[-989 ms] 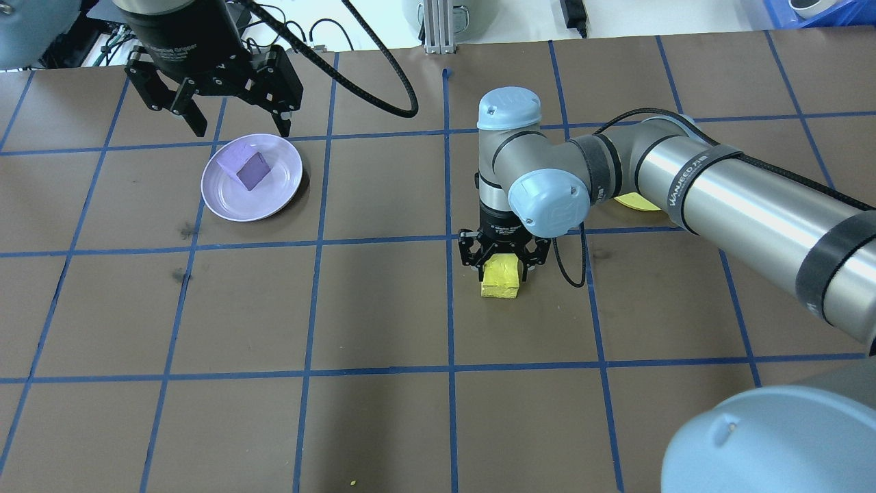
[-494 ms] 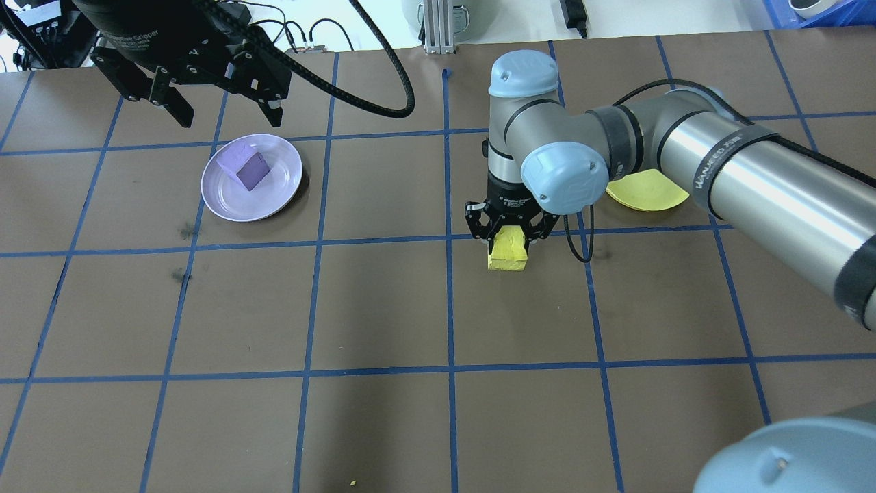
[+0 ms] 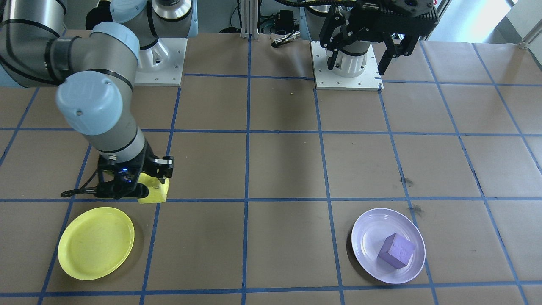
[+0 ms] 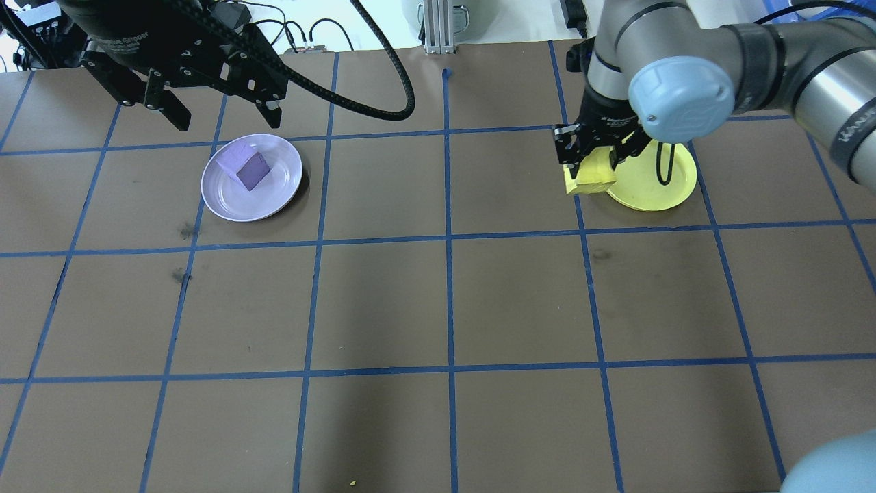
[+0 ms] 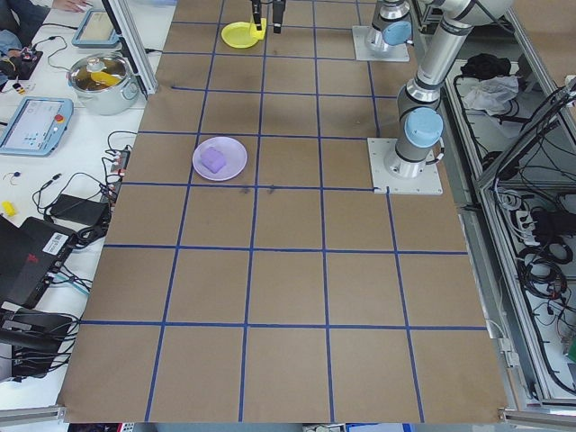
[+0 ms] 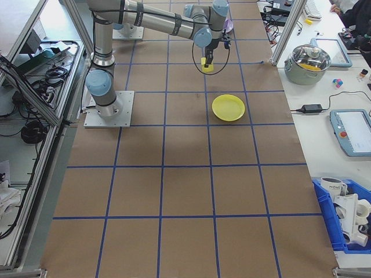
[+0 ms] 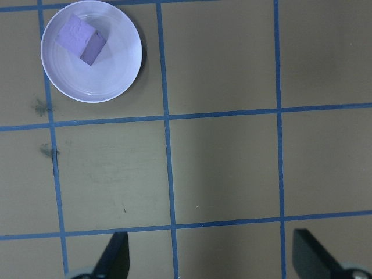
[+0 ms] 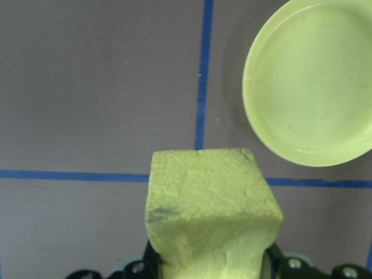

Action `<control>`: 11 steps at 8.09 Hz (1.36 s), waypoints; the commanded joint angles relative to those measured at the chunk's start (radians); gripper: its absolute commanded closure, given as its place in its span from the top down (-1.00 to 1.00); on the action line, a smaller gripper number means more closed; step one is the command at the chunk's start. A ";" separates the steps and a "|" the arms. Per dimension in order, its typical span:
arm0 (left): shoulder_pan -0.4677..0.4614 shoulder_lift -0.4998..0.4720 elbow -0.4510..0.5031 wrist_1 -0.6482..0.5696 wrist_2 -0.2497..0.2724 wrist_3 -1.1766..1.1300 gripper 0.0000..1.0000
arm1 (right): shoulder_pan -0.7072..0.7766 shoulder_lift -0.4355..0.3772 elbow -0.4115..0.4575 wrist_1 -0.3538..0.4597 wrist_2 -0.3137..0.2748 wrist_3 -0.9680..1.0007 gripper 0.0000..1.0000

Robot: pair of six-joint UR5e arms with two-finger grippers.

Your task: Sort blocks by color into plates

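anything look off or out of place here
Nothing stands out. The small purple foam cube lies in the pale lavender plate, and the right gripper holds the yellow foam cube beside the empty yellow plate.

Two fixed cameras look steeply down on the brown paper-covered desk [image 4: 438, 301] from opposite long sides, so each mirrors the other. Two more look along it from either end, farther off. The left wrist camera looks straight down from high up; the right one sits close. Both show the round bright yellow plastic plate [image 8: 311, 81] or its pale lavender twin [image 7: 91, 51], as the fixed views do.
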 commanded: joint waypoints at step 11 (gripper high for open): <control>-0.067 0.119 -0.034 -0.265 -0.057 0.033 1.00 | -0.162 0.166 -0.007 -0.276 -0.086 -0.290 1.00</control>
